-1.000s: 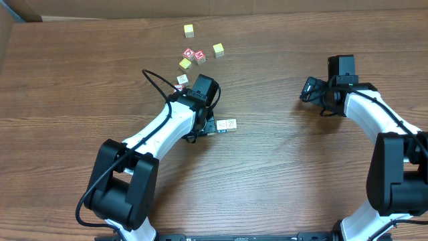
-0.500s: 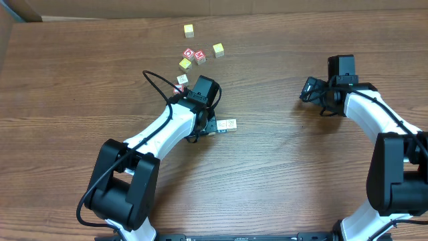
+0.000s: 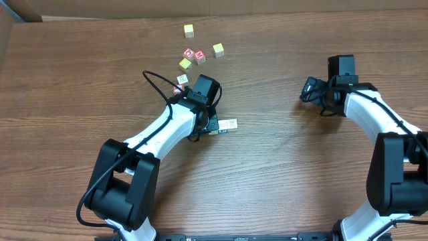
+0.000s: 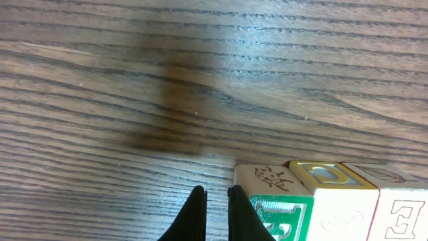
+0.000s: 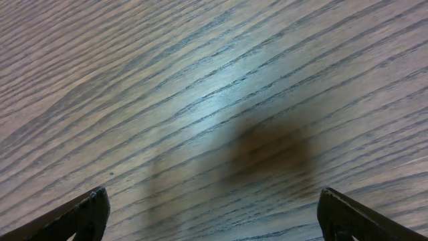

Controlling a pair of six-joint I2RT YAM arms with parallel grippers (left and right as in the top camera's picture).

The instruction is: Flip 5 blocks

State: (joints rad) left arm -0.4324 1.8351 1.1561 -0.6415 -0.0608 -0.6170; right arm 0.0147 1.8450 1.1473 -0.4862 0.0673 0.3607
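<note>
Near the middle of the bench [image 3: 281, 174], the left claw [image 4: 215, 207] points down at the wood. Its two dark fingers [image 4: 195, 215] are pressed together, with only a thin slit between the tips and nothing pinched.

Just beside the claw, to its right in the wrist view, three blocks [image 4: 334, 201] stand in a row, side by side and touching.
- The nearest block [image 4: 275, 179] has a pale wooden top with a small brown drawing and a front face framed in green. The claw's right finger overlaps its lower corner, and whether the two touch cannot be told.
- The middle block [image 4: 329, 175] has a yellow-bordered top and a whitish front with faint embossed marks.
- The third block [image 4: 408, 214] is cut off by the picture's edge and carries a dark-outlined letter E on its whitish front.

From overhead, two of this row [image 3: 231, 124] show as tiny whitish squares just right of the claw. The rest is hidden under the left arm [image 3: 167, 127].

Farther up the bench, another whitish block [image 3: 182, 79] with a red print lies close to the arm, beside a loop of black cable [image 3: 150, 77]. Beyond it is a loose scatter of cubes. Two red cubes [image 3: 189, 53] sit touching each other, one of the yellow cubes [image 3: 219, 49] is on either side of them, and a third yellow one lies farther back.

Well apart, on the right side of the bench, the right claw [image 5: 212, 207] hangs over bare wood grain. Its fingers are spread wide to the picture's corners, and only its own soft shadow lies between them.
</note>
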